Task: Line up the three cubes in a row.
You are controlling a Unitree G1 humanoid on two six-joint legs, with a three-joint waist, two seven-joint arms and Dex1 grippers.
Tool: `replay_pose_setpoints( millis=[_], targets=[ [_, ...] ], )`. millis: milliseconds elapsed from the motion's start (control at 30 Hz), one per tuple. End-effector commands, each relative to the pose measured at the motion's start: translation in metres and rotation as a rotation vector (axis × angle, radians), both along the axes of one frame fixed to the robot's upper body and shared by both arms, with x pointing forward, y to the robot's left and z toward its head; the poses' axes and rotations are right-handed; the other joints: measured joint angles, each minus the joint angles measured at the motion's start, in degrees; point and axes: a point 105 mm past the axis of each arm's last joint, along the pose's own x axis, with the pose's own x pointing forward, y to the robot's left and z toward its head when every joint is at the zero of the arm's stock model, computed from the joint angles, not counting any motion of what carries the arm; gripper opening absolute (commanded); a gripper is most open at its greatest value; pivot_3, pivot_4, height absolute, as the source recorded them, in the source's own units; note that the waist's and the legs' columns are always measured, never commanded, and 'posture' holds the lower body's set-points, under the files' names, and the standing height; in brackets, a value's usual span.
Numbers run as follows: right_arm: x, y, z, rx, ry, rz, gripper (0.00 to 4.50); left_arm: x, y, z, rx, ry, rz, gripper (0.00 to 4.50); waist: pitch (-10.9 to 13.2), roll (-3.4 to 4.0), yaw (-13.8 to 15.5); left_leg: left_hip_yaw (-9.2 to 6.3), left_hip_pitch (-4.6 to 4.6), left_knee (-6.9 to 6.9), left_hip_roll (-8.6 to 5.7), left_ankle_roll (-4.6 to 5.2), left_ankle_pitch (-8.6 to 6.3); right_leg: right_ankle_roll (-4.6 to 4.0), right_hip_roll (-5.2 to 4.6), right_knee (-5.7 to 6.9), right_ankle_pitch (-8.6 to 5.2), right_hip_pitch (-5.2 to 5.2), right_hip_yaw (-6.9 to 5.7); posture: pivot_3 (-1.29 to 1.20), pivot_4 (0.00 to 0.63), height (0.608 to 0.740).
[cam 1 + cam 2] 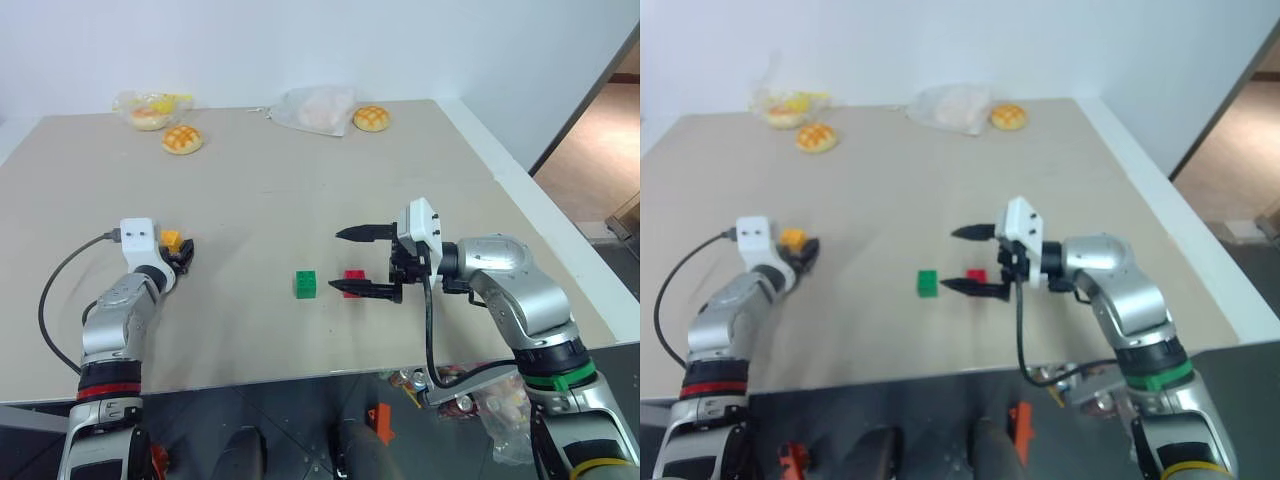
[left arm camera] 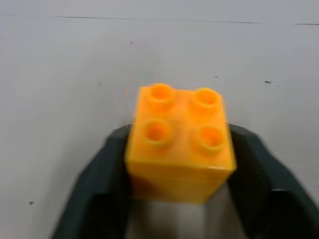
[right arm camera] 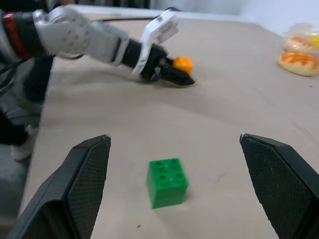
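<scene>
The orange-yellow cube [image 2: 179,142] sits studs up on the table at the left, with my left gripper [image 1: 180,252] closing on it, one black finger on each side. The green cube [image 1: 306,284] stands alone near the table's middle. Just to its right lies the red cube [image 1: 354,279]. My right gripper [image 1: 334,260] points left and is open, with the red cube on the table below its fingers. In the right wrist view the green cube [image 3: 167,181] lies ahead between the wide fingers, and the orange-yellow cube [image 3: 183,63] lies beyond it.
Two round buns [image 1: 182,138] [image 1: 371,118] lie at the table's far side, beside a plastic bag with food [image 1: 150,108] and a clear bag [image 1: 315,108]. The table's white edge [image 1: 520,185] runs along the right.
</scene>
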Motion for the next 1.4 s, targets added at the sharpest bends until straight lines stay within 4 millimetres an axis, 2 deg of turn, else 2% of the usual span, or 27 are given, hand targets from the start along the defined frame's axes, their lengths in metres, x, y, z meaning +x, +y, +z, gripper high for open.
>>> replay_pose_setpoints(
  millis=[33,200,433,533,633,733,967,1067,1400],
  targets=[
    [0.005,-0.004,0.028,0.096,-0.058,-0.026,4.31,0.004,-0.005,0.010,0.006,-0.038,-0.008,1.36,0.0,0.00,0.0,0.00,0.00,0.00,0.00,-0.01,0.00,0.00,0.00,0.00,0.00,0.00,0.00,0.00,0.150,0.740],
    [0.006,0.001,0.032,0.157,-0.041,-0.038,4.31,0.003,-0.011,0.005,0.009,-0.026,-0.022,1.36,0.0,0.00,0.1,0.00,0.00,-0.02,0.00,-0.01,0.00,0.00,-0.01,0.00,0.00,0.00,0.00,0.00,0.150,0.740],
    [0.003,0.000,0.026,0.144,-0.038,-0.043,4.31,0.005,-0.014,0.011,0.030,-0.047,-0.050,1.36,0.0,0.00,0.2,0.00,-0.02,-0.02,-0.04,-0.02,0.01,0.02,-0.05,-0.02,0.00,0.00,0.00,0.00,0.150,0.740],
    [0.003,-0.001,0.024,0.136,-0.033,-0.049,4.31,0.006,-0.046,0.040,0.046,-0.151,-0.280,1.36,0.0,0.00,0.3,0.00,-0.02,-0.02,-0.04,-0.02,0.01,0.01,-0.04,-0.02,0.00,0.00,0.00,0.00,0.150,0.740],
    [0.002,-0.002,0.023,0.125,-0.030,-0.048,4.31,-0.006,-0.073,0.054,0.134,-0.207,-0.560,1.36,0.0,-0.01,0.4,0.00,-0.11,-0.02,-0.05,-0.08,0.05,0.01,-0.04,-0.04,0.00,-0.06,0.00,0.00,0.150,0.740],
    [0.001,-0.003,0.022,0.116,-0.029,-0.048,4.31,-0.027,-0.089,0.046,0.257,-0.180,-0.843,1.36,0.0,0.00,0.1,0.01,-0.13,-0.05,-0.04,-0.09,0.05,0.01,-0.04,-0.05,0.00,-0.11,0.00,0.00,0.150,0.740],
    [-0.002,-0.012,0.023,0.101,-0.031,-0.077,4.31,-0.056,-0.083,0.013,0.402,-0.057,-1.216,1.36,0.0,0.02,-0.5,0.02,-0.11,-0.18,0.04,-0.08,0.04,-0.11,0.04,-0.05,-0.07,-0.18,0.01,0.00,0.150,0.740],
    [-0.005,-0.016,0.022,0.099,-0.028,-0.093,4.31,-0.054,-0.078,0.009,0.389,-0.053,-1.253,1.36,0.0,0.02,-0.4,0.02,-0.14,-0.18,0.05,-0.07,0.04,-0.12,0.04,-0.05,-0.08,-0.19,0.00,0.00,0.150,0.740],
    [-0.009,-0.019,0.021,0.094,-0.021,-0.113,4.31,-0.049,-0.095,0.009,0.290,-0.095,-1.344,1.36,0.0,0.02,-0.4,0.02,-0.20,-0.14,0.04,-0.07,0.04,-0.09,0.03,-0.06,-0.07,-0.21,0.00,0.00,0.150,0.740]
  ],
)
